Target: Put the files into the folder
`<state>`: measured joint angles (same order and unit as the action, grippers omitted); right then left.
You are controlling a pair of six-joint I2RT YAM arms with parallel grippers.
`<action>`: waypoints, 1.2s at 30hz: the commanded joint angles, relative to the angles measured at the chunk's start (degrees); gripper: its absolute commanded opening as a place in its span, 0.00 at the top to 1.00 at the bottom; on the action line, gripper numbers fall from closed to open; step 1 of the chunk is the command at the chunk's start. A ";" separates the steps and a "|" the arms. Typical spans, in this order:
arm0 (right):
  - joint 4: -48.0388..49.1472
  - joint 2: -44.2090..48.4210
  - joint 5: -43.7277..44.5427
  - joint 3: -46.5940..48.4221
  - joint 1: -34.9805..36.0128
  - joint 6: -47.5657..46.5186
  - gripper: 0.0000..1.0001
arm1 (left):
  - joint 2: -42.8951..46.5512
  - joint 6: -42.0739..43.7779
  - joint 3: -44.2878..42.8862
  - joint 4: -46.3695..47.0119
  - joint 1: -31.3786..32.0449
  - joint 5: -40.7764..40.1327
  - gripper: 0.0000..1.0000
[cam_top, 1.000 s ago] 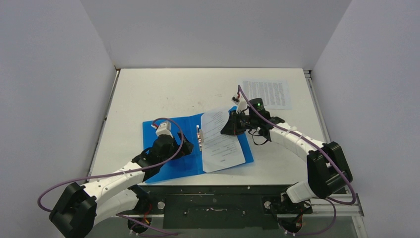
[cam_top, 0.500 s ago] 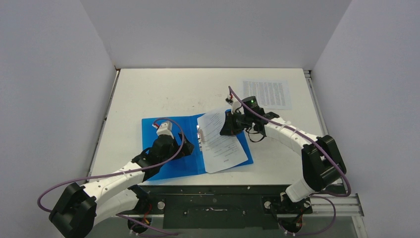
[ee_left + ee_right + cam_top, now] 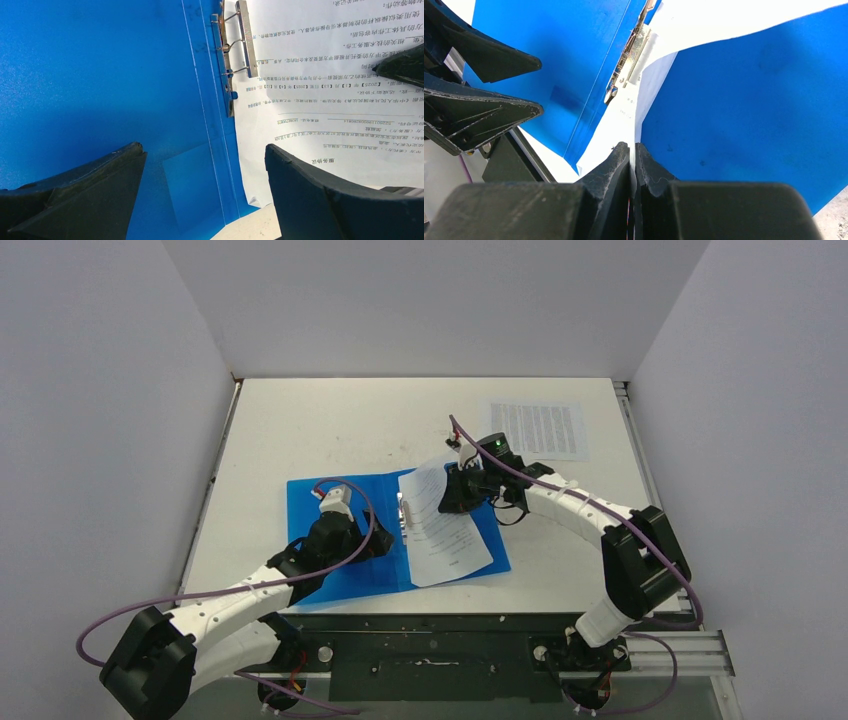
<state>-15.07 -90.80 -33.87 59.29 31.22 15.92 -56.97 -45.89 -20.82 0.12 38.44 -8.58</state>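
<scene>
One file (image 3: 447, 536) pinched in right end effector (image 3: 632, 148).

Folder (image 3: 305, 508): thin, bright blue, lying open and flat at mid-table, nearer the near edge than the far one, slightly skewed, inner faces up. Silver metal clip (image 3: 231, 60) runs along the spine. First sheet (image 3: 447, 540): white, dense black text, printed side up, on the folder's right half; spine-side edge at the clip, whether under it cannot be told. Its far part is lifted and curled off the folder, pinched between the closed jaws of the right gripper (image 3: 633, 150). Second sheet (image 3: 540, 428): same print, flat on the table near the far right corner, well apart from the folder.
</scene>
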 commanded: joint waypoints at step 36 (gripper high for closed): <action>-2.02 0.92 20.95 -3.39 0.31 3.76 0.11 | -0.05 1.33 -1.94 1.46 -0.29 1.24 0.11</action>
<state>-17.17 -91.74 -16.86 56.25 31.22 18.92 -57.23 -45.15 -20.82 0.10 38.44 -8.05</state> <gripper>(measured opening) 0.880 0.887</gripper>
